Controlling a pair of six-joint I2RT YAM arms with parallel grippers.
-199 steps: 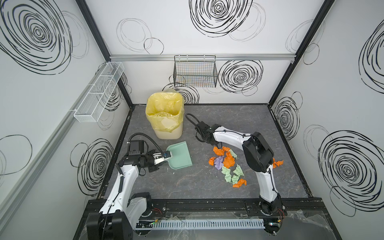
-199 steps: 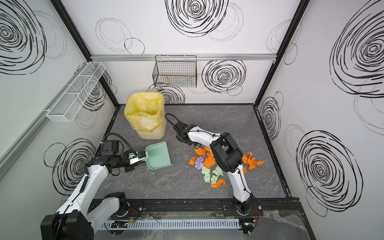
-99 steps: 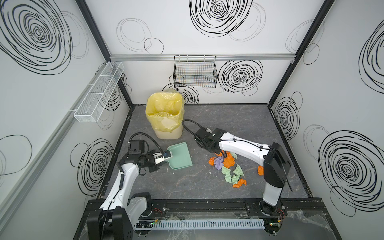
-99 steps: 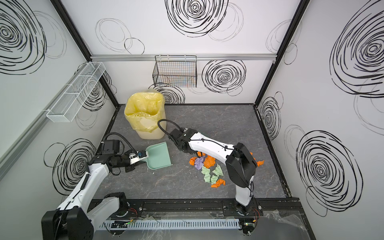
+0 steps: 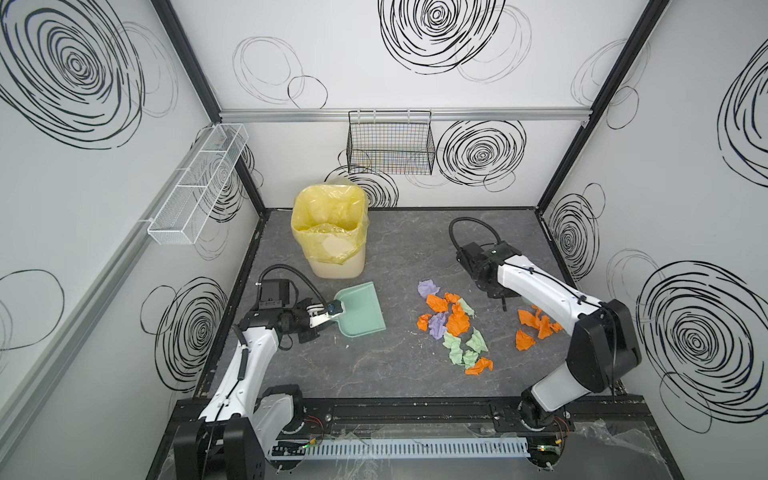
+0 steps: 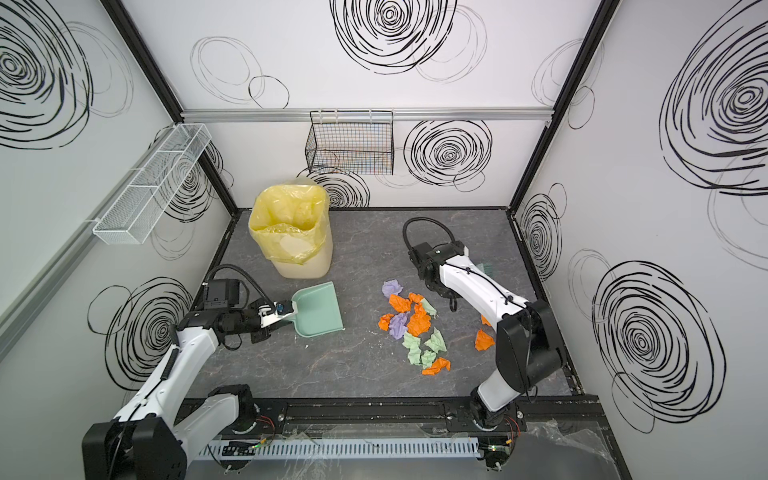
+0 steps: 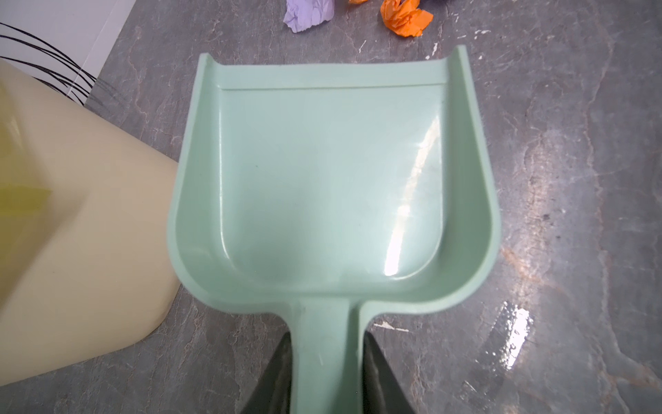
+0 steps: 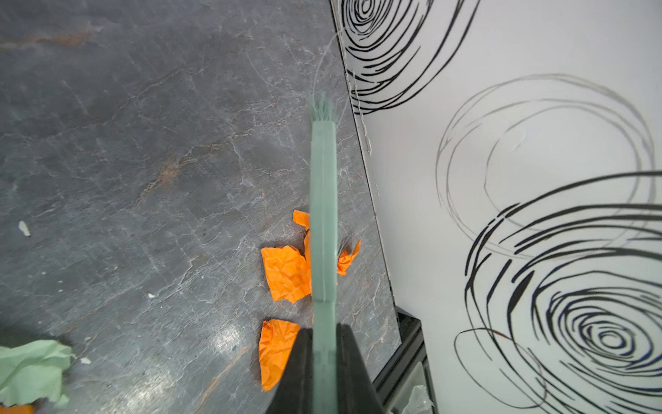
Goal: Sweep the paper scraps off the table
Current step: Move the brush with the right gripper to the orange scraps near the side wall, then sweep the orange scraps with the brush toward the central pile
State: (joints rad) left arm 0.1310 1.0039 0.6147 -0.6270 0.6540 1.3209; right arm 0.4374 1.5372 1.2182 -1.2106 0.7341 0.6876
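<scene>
Both top views: paper scraps (image 5: pixel 455 328) are seen heaped mid-desk (image 5: pixel 374 374), with a few nearer the right wall.
Left wrist: left claw (image 7: pixel 326 337) is clamped on the dustpan (image 7: pixel 329 179) handle.
Right wrist: right claw (image 8: pixel 324 328) is clenched on the brush (image 8: pixel 323 215) handle; orange scraps lie by the wall.

brush (image 8: pixel 323 215) blurred; right arm (image 6: pixel 478 286) hides some paper scraps (image 6: pixel 484 340).

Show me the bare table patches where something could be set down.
Bare table: the front strip between dustpan and front frame; the back stretch right of the bin. Narrow lane between dustpan and paper scraps. Crowded: that centre-right pile and the foot of the right wall.
</scene>
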